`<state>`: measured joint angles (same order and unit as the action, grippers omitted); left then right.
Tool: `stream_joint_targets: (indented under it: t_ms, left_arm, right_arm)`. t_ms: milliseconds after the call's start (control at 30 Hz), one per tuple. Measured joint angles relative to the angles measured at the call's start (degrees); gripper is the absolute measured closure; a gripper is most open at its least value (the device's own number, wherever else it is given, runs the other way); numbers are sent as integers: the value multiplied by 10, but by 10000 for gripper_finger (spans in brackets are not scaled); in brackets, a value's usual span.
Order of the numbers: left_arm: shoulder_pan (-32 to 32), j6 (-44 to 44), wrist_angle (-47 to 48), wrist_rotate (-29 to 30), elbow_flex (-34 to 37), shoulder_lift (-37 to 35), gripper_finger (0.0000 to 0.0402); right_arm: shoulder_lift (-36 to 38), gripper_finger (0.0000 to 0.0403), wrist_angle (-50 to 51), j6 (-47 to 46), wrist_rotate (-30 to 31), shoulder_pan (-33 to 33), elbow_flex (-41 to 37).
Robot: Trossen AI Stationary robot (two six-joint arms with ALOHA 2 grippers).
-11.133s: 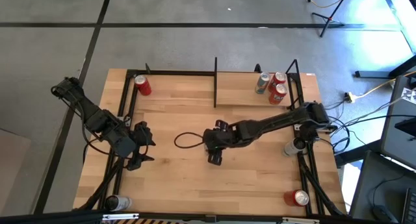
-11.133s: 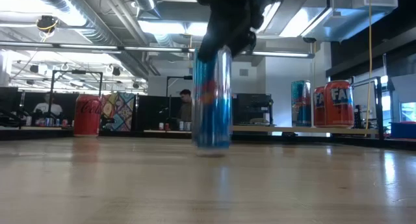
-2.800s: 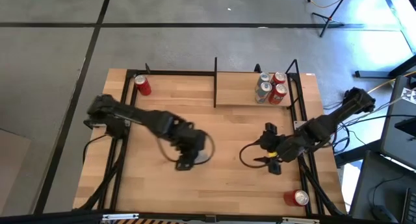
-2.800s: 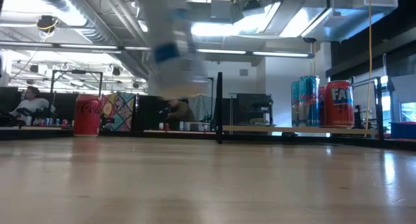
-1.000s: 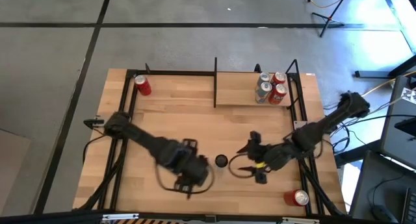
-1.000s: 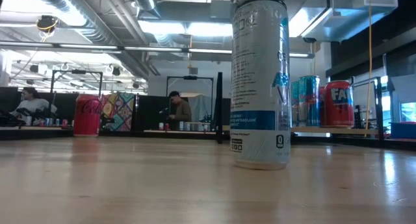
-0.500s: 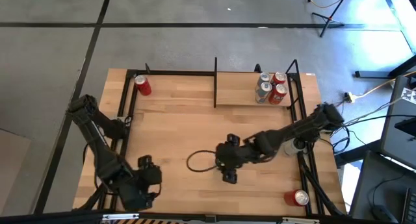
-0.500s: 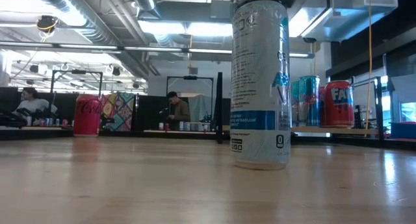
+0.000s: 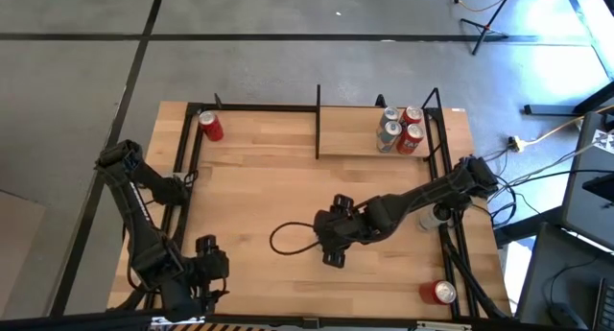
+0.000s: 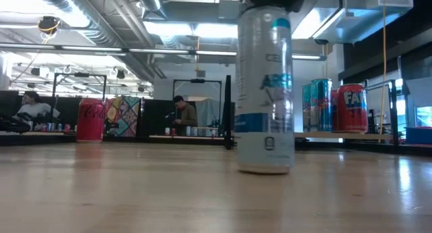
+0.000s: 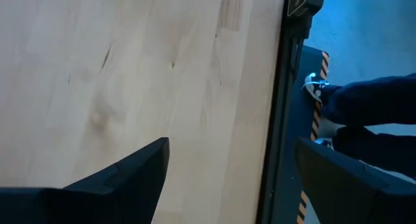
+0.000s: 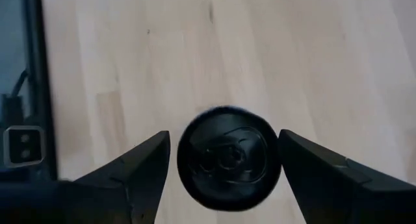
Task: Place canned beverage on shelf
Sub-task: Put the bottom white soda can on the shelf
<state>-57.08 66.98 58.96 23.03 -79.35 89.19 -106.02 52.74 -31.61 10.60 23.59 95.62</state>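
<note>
A tall white-and-blue can (image 10: pixel 264 91) stands upright on its base near the middle of the table. Its black top (image 12: pixel 229 158) shows between the fingers of my right gripper (image 12: pixel 224 141), which hangs open over it (image 9: pixel 333 245), one finger on each side of the top. My left gripper (image 9: pixel 204 266) stands open over the table's near left corner with nothing between its fingers (image 11: pixel 232 146). The shelf (image 9: pixel 350 134) sits at the far right and holds four upright cans (image 9: pixel 401 130). My right gripper comes at the can from above, slanting down, with its two fingers (image 12: pixel 146 160) on either side of the can's top rim (image 12: pixel 188 136). Whether a finger touches the can, I cannot tell. The can stands upright on the table.
A red can (image 9: pixel 210 126) stands at the far left. Another red can (image 9: pixel 439 293) stands at the near right, and a silver one (image 9: pixel 432 218) sits by the right rail. A black cable loop (image 9: pixel 286 240) hangs beside the right gripper. Black rails (image 9: pixel 184 158) frame the table.
My left gripper has swung from beside the can to the table's near left corner, rolling as it went. My right gripper has moved toward the table's left and a little down, over the can. The can has turned about its upright axis and shifted slightly left.
</note>
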Motion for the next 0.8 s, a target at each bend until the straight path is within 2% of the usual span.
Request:
stream_joint_targets:
  t_ms: [400, 633, 700, 800]
  left_arm:
    - [0, -16, 0, 0, 0, 0, 85]
    - [0, -16, 1, 0, 0, 0, 85]
    - [1, -16, 1, 1, 0, 0, 85]
    - [1, -16, 1, 1, 0, 0, 85]
  right_arm:
    - [0, 123, -26, 0, 3, 0, -1]
    - [0, 123, -10, 5, -3, 0, 46]
    - [0, 123, -4, 30, -13, 0, 56]
    - [0, 121, 15, 34, 5, -2, 67]
